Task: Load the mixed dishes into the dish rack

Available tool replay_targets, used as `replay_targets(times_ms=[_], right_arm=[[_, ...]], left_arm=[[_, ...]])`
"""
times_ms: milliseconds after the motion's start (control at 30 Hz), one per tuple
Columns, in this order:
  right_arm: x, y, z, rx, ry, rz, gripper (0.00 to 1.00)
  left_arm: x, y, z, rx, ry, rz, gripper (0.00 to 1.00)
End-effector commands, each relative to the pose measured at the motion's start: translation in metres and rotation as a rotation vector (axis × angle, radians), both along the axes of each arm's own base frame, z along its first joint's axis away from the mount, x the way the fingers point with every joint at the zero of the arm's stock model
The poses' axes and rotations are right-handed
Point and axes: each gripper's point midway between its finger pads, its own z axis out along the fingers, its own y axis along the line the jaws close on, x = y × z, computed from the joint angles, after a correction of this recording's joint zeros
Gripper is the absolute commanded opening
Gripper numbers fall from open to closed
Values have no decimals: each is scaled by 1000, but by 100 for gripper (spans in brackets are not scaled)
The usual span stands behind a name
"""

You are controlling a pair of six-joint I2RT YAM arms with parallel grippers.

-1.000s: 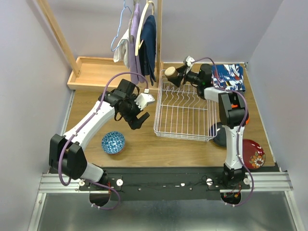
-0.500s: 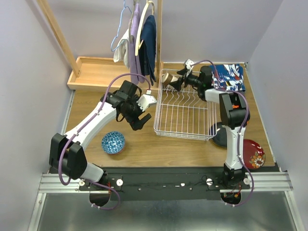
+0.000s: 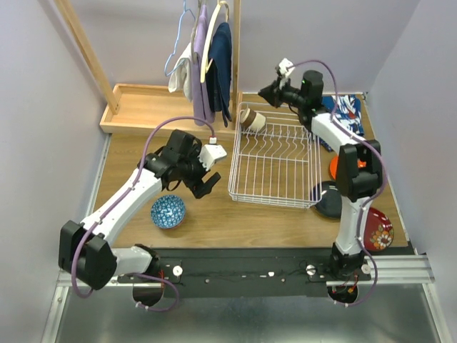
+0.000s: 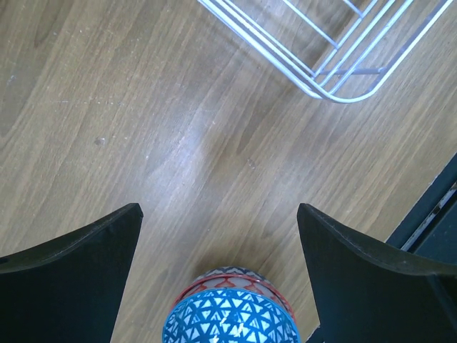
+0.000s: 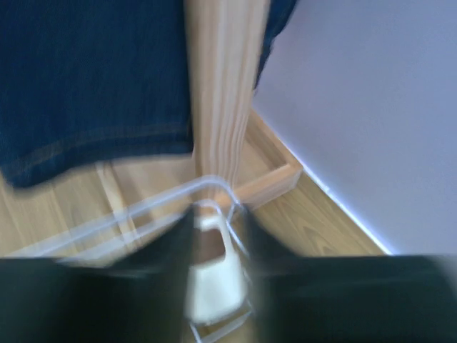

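Shut in by pale-lilac walls (image 3: 43, 86), around an evenly lit brown wood-grain tabletop (image 3: 214, 214). At the far left, a shallow light-wood tray (image 3: 136, 129), near a light-wood upright post (image 3: 235, 50) with navy, lilac and white garments (image 3: 220, 61) hanging alongside. Along the near edge, a silver metal rail (image 3: 243, 270).

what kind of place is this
Probably a robot test booth staged like a home: plain walls close around a wooden table, with a dish rack, hanging clothes, and arms bolted to a metal rail.
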Motion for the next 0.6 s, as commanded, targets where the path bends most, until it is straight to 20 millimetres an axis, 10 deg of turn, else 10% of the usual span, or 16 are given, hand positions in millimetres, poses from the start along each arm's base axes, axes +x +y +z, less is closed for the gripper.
replay_targets(times_ms=[0, 200, 567], right_arm=[[18, 29, -39, -57, 245, -101, 1], [45, 47, -70, -67, 352, -192, 0], [38, 50, -112, -194, 412, -212, 1]], left_arm=[[-1, -7, 11, -89, -48, 15, 99], [-7, -6, 13, -100, -45, 19, 99], [-13, 0, 7, -104, -44, 39, 99]])
